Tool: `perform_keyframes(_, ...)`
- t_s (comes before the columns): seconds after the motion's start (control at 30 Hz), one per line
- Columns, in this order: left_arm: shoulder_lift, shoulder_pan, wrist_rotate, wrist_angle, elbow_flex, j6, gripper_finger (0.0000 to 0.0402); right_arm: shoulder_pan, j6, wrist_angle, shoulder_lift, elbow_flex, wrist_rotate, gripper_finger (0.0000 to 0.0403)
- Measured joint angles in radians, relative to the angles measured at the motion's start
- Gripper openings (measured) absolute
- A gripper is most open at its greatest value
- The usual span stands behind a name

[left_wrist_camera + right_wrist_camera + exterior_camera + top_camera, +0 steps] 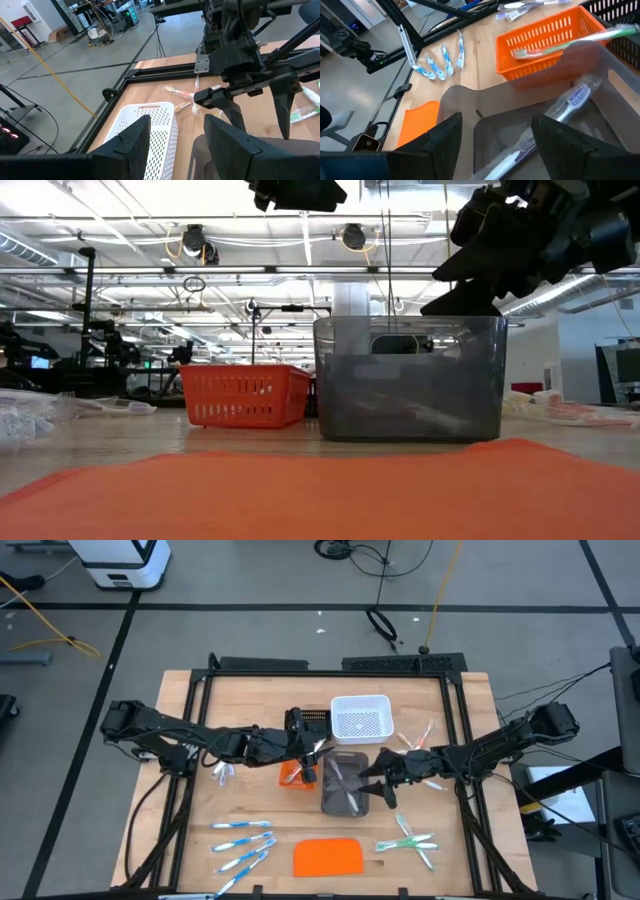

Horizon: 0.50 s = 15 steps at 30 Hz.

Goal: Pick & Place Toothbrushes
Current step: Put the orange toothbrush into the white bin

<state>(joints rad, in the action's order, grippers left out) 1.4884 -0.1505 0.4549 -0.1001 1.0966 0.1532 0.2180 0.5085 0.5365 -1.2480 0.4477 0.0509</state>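
Note:
My left gripper (312,755) (175,145) hangs open over the gap between the orange tray (292,778) and the grey tray (345,802). My right gripper (375,788) (497,145) is open too, above the grey tray's right rim (470,95). One toothbrush lies inside the grey tray. A green toothbrush (570,44) lies slantwise over the orange tray (545,35); what it rests on I cannot tell. On the table lie blue toothbrushes (245,840), green ones (408,845), pink ones (415,738) and pale grey ones (222,773).
A white basket (360,718) (160,120) and a black tray (315,720) stand behind the two trays. A flat orange slab (328,857) (320,490) lies near the front edge. A black frame (330,668) borders the tabletop. The two grippers are close together over the trays.

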Motion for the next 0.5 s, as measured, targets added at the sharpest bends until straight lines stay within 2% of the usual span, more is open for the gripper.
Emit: perform_keyframes(0.5, 0.000, 0.000, 0.000, 0.073, 0.000, -0.009, 0.0189, 0.000, -0.063, 0.081, 0.001, 0.001, -0.003, 0.0227)
